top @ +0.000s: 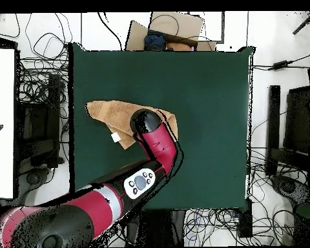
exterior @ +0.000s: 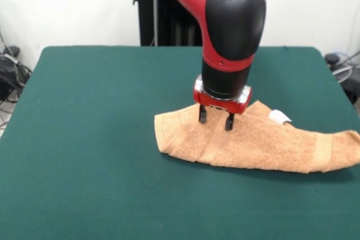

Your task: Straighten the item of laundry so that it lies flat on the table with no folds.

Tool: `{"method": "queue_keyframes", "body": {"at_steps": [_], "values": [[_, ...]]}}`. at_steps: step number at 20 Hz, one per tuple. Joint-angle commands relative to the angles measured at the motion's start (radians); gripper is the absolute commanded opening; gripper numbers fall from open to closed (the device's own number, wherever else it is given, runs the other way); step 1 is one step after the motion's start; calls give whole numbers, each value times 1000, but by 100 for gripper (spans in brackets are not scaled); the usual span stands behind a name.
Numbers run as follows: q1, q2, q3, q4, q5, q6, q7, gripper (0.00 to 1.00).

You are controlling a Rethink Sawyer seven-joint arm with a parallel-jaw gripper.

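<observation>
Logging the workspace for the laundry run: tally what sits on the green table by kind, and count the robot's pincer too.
Towel, orange-tan, folded over: 1
White tag on the towel's edge: 1
Pincer, fingers apart, tips down at the towel: 1
Green table: 1
Total: 4
</observation>
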Motion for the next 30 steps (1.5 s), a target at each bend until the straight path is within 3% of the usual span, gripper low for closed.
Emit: {"method": "queue_keyframes", "body": {"at_steps": [1,6,20,30], "values": [[-40,33,204,21,-125,25,297,100],[-47,34,219,20,-139,-2,310,100],[-6,48,58,-7,-332,63,501,100],[-21,40,4,-23,-464,-2,559,100]]}}
